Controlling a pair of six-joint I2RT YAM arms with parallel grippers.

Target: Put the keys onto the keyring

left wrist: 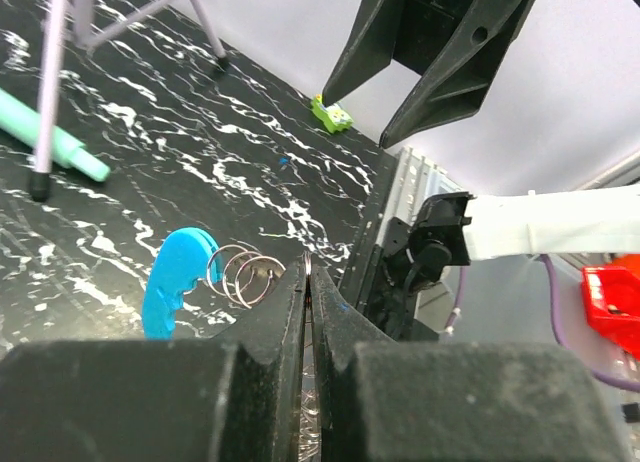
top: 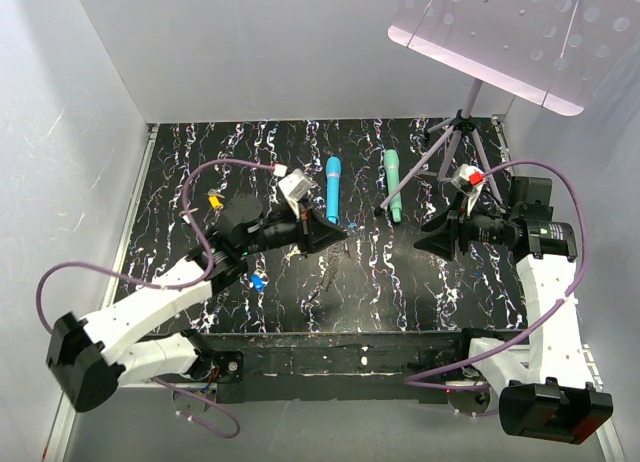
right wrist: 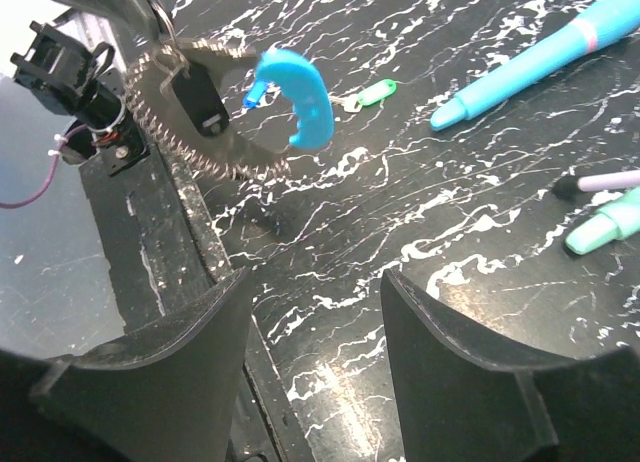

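My left gripper (top: 335,234) is shut on the thin wire part of the keyring (left wrist: 178,274) and holds it high above the table. In the left wrist view the jaws (left wrist: 308,267) are pressed together on the wire, with the bright blue band and wire coils to their left. The right wrist view shows the whole loop: blue band (right wrist: 303,94) and beaded chain (right wrist: 190,154). My right gripper (top: 424,244) is open and empty, facing the keyring from the right (right wrist: 315,282). A yellow key (top: 213,197) and a blue key (top: 257,280) lie on the left. A green key (right wrist: 375,92) lies beyond the ring.
A blue wand (top: 332,189) and a teal wand (top: 393,185) lie at mid-table. A tripod (top: 455,132) with a purple panel stands at the back right. Another green key (left wrist: 332,113) lies by the wall behind my right gripper. White walls enclose the black marbled table (top: 360,282).
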